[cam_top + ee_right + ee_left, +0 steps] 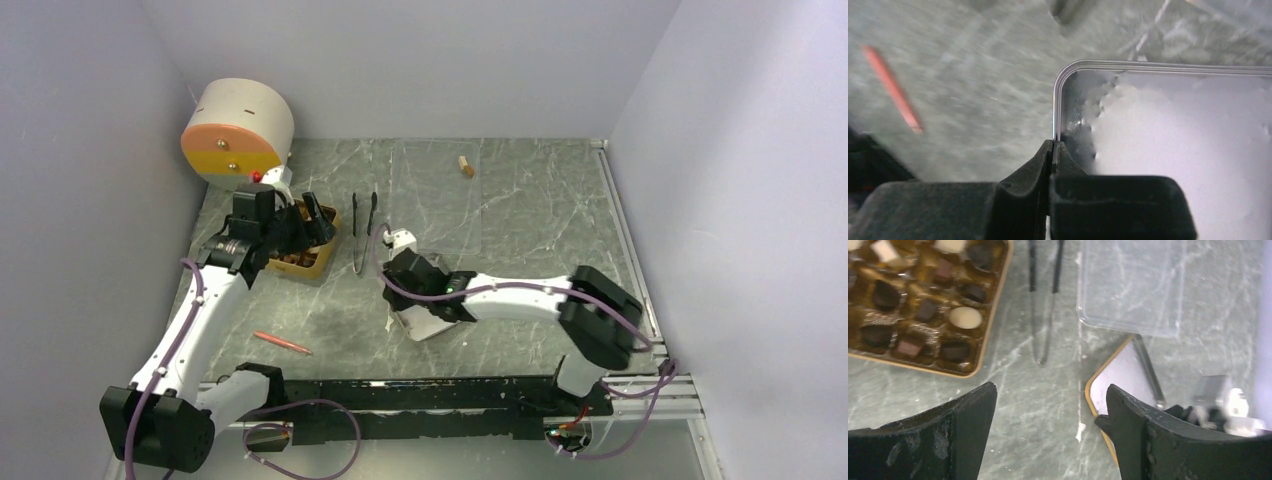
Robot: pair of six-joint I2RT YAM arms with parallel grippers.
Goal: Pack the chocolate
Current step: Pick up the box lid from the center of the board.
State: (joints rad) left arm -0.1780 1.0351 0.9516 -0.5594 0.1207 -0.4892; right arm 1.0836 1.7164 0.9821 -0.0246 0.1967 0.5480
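Grey-green stone-look table (pixel 520 210) marbled with white veins, golden-tan compartment box (pixel 990 325) holding dark brown, mid brown and cream chocolate pieces (pixel 965 317), thin red-orange pen (pixel 282 343), silver-rimmed metal lid (pixel 1173 150) reflecting pale white

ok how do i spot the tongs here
Find the big round drum in the far left corner; the golden box sits just before it. The tongs lie right of that box: two thin prongs with black tips, unlike the single red-orange pen.
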